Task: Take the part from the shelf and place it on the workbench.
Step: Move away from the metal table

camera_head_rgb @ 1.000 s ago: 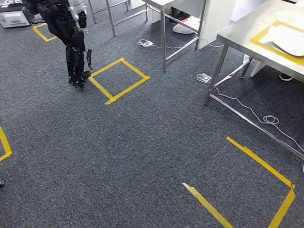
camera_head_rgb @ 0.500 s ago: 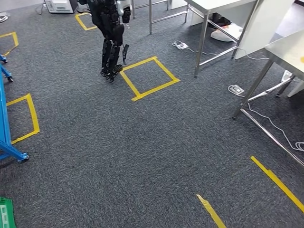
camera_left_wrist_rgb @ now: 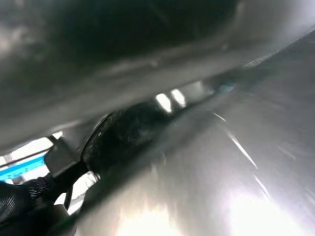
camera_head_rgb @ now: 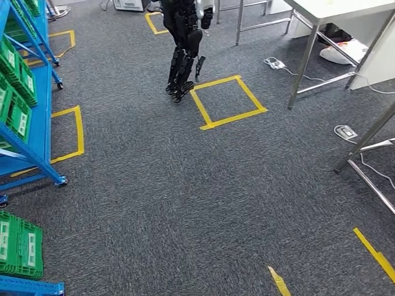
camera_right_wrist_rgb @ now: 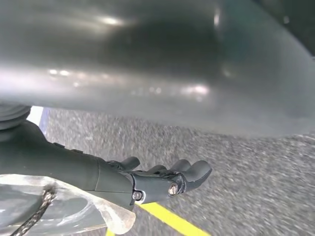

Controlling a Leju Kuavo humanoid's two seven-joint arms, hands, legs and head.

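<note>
The robot's right hand point(camera_head_rgb: 182, 77) is hanging straight down over the grey carpet, just off the far-left corner of the yellow tape square point(camera_head_rgb: 236, 119). Its fingers point(camera_right_wrist_rgb: 193, 172) are hanging long and loose, lying close side by side with the thumb sticking out a bit, and they're not holding anything. In the right wrist view a strip of yellow tape is running across the carpet right under that hand.

The left hand point(camera_left_wrist_rgb: 22, 201) is showing up as a dark smear in a really blurry left wrist view, so I can't tell what its fingers are doing.

The blue shelf point(camera_head_rgb: 42, 123) is standing well to the left of the tape square, on little casters, with green crates point(camera_head_rgb: 18, 114) sitting tilted on its racks and another green crate point(camera_head_rgb: 21, 246) lower down and closer. I can't make out the part itself from here, the crates are too small to see into.

The workbench point(camera_head_rgb: 335, 7) is standing off to the right of the square, past its far corner, metal legs and a pale top. A white power strip point(camera_head_rgb: 345, 131) with its cable is lying on the carpet right of the square too.
</note>
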